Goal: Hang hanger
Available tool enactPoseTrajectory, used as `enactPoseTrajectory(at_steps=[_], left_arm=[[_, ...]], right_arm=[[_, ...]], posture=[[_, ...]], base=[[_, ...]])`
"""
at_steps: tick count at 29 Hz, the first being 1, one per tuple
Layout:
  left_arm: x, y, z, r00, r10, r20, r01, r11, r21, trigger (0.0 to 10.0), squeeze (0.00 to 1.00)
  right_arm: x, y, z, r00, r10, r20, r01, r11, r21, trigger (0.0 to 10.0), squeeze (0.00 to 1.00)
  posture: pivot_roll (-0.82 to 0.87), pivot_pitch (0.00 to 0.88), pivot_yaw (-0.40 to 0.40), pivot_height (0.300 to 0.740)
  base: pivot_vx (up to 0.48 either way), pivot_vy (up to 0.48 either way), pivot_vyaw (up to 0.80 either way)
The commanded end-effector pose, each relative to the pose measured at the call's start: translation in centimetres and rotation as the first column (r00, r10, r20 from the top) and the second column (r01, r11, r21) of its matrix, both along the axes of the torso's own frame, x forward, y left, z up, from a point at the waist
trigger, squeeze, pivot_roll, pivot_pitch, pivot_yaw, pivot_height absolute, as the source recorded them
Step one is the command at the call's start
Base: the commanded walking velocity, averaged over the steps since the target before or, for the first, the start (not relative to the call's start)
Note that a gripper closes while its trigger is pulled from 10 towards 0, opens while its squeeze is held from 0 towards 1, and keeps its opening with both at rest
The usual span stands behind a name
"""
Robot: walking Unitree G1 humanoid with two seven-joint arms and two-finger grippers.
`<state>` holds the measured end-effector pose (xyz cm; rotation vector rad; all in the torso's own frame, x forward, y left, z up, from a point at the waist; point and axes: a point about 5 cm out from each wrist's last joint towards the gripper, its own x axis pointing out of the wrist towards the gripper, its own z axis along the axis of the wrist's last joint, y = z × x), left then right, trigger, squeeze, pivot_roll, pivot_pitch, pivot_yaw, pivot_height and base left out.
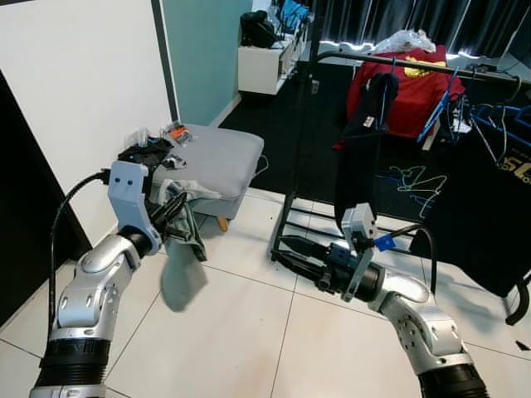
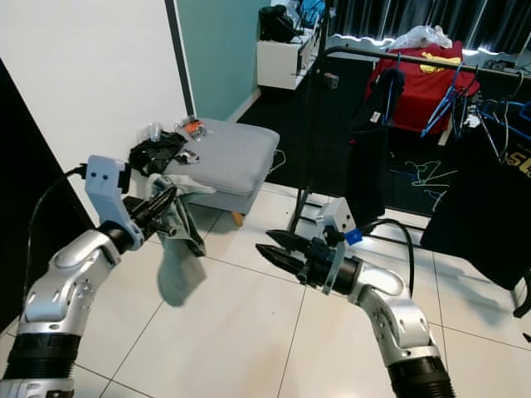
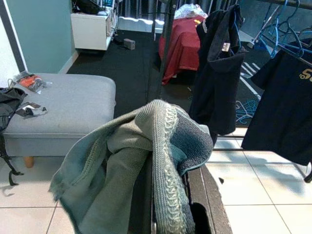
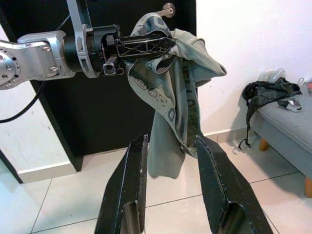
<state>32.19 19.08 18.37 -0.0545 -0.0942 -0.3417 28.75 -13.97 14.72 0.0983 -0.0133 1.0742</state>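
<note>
Right gripper [image 2: 267, 252] is hovering high over the tiles, fingers spread apart with nothing between them, pointing at the left gripper [image 4: 146, 45]. Left gripper is clamping down on a grey-green garment [image 2: 178, 257] that is hanging limp below its fingers. Beyond both, the clothes rack [image 1: 398, 62] is carrying blue hangers [image 1: 440, 104] and dark shirts; a grey ottoman [image 1: 211, 162] is sitting just behind the left gripper.
</note>
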Motion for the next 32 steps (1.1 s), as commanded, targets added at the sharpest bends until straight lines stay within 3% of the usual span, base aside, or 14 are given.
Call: enactPoseTrajectory(at_steps=[1, 2, 3, 5, 6, 7, 8, 9, 13, 18, 23, 24, 26, 32], left_arm=[[-0.1, -0.6, 0.7, 0.999, -0.050, 0.022, 0.050, 0.999, -0.012, 10.0, 0.00], [-0.1, -0.6, 0.7, 0.999, -0.050, 0.022, 0.050, 0.999, -0.012, 10.0, 0.00], [-0.4, -1.5, 1.4, 0.993, -0.108, 0.043, 0.110, 0.993, -0.037, 10.0, 0.00], [-0.4, -1.5, 1.4, 0.993, -0.108, 0.043, 0.110, 0.993, -0.037, 10.0, 0.00], [-0.6, -2.1, 1.9, 0.987, -0.148, 0.060, 0.152, 0.987, -0.055, 10.0, 0.00], [-0.8, -2.5, 2.3, 0.982, -0.176, 0.070, 0.181, 0.981, -0.065, 10.0, 0.00], [-0.8, -2.5, 2.3, 0.982, -0.176, 0.070, 0.181, 0.981, -0.065, 10.0, 0.00], [-0.8, -2.6, 2.6, 0.979, -0.189, 0.076, 0.194, 0.978, -0.072, 10.0, 0.00], [-0.8, -2.8, 3.1, 0.974, -0.209, 0.087, 0.216, 0.972, -0.090, 10.0, 0.00], [-1.0, -3.8, 3.7, 0.958, -0.267, 0.101, 0.276, 0.956, -0.098, 10.0, 0.00], [-1.6, -4.8, 4.4, 0.934, -0.339, 0.111, 0.351, 0.930, -0.113, 10.0, 0.00], [-1.8, -5.1, 4.8, 0.926, -0.358, 0.116, 0.371, 0.921, -0.121, 10.0, 0.00], [-2.0, -5.4, 5.3, 0.915, -0.384, 0.125, 0.399, 0.908, -0.129, 10.0, 0.00], [-2.1, -5.7, 5.7, 0.905, -0.404, 0.134, 0.421, 0.898, -0.130, 10.0, 0.00]], right_arm=[[0.3, -0.3, -0.1, 0.999, -0.045, 0.017, 0.046, 0.999, -0.027, 10.0, 0.00], [0.3, -0.3, -0.1, 0.999, -0.045, 0.017, 0.046, 0.999, -0.027, 10.0, 0.00], [0.5, 0.0, -0.2, 0.998, -0.063, 0.000, 0.063, 0.998, 0.017, 10.0, 0.00], [0.5, 0.0, -0.2, 0.998, -0.063, 0.000, 0.063, 0.998, 0.017, 10.0, 0.00], [0.6, 0.3, -0.3, 0.998, -0.059, -0.021, 0.060, 0.997, 0.058, 10.0, 0.08], [0.5, 0.5, -0.3, 0.998, -0.045, -0.042, 0.049, 0.994, 0.095, 10.0, 0.85], [0.5, 0.5, -0.3, 0.998, -0.045, -0.042, 0.049, 0.994, 0.095, 10.0, 0.85], [0.4, 0.7, -0.2, 0.998, -0.030, -0.057, 0.037, 0.991, 0.129, 10.0, 1.00], [0.3, 0.9, -0.4, 0.998, -0.026, -0.049, 0.031, 0.993, 0.117, 10.0, 1.00], [0.3, 1.9, -1.5, 0.999, -0.029, -0.027, 0.029, 0.999, 0.033, 10.0, 1.00], [1.2, 2.3, -3.4, 0.994, -0.100, 0.044, 0.106, 0.984, -0.146, 10.0, 1.00], [1.3, 2.5, -3.8, 0.995, -0.086, 0.057, 0.096, 0.977, -0.193, 10.0, 0.01], [1.4, 2.7, -4.2, 0.995, -0.067, 0.073, 0.083, 0.969, -0.232, 10.0, 0.00], [1.8, 2.9, -4.2, 0.993, -0.079, 0.086, 0.097, 0.970, -0.224, 10.0, 0.00]], posture=[[0.04, 0.006, -0.014, 0.740], [0.04, 0.006, -0.014, 0.740], [0.05, 0.013, -0.020, 0.740], [0.05, 0.013, -0.020, 0.740], [0.05, 0.014, -0.020, 0.740], [0.05, 0.014, -0.020, 0.740], [0.05, 0.014, -0.020, 0.740], [0.05, 0.011, -0.016, 0.740], [0.04, 0.012, -0.014, 0.740], [0.05, 0.011, -0.015, 0.740], [0.05, 0.011, -0.012, 0.740], [0.05, 0.012, -0.011, 0.740], [0.05, 0.011, -0.010, 0.740], [0.05, 0.011, -0.010, 0.740]], base=[[0.000, 0.000, 0.00], [0.000, 0.000, 0.00], [0.000, 0.000, 0.00], [0.000, 0.000, 0.00], [0.000, 0.000, 0.00], [0.000, 0.000, 0.00], [0.000, 0.000, 0.00], [0.000, 0.000, 0.00], [0.000, 0.000, 0.00], [0.000, 0.000, 0.00], [0.000, 0.000, 0.00], [0.000, 0.000, 0.00], [0.000, 0.000, 0.00], [0.000, 0.000, 0.00]])
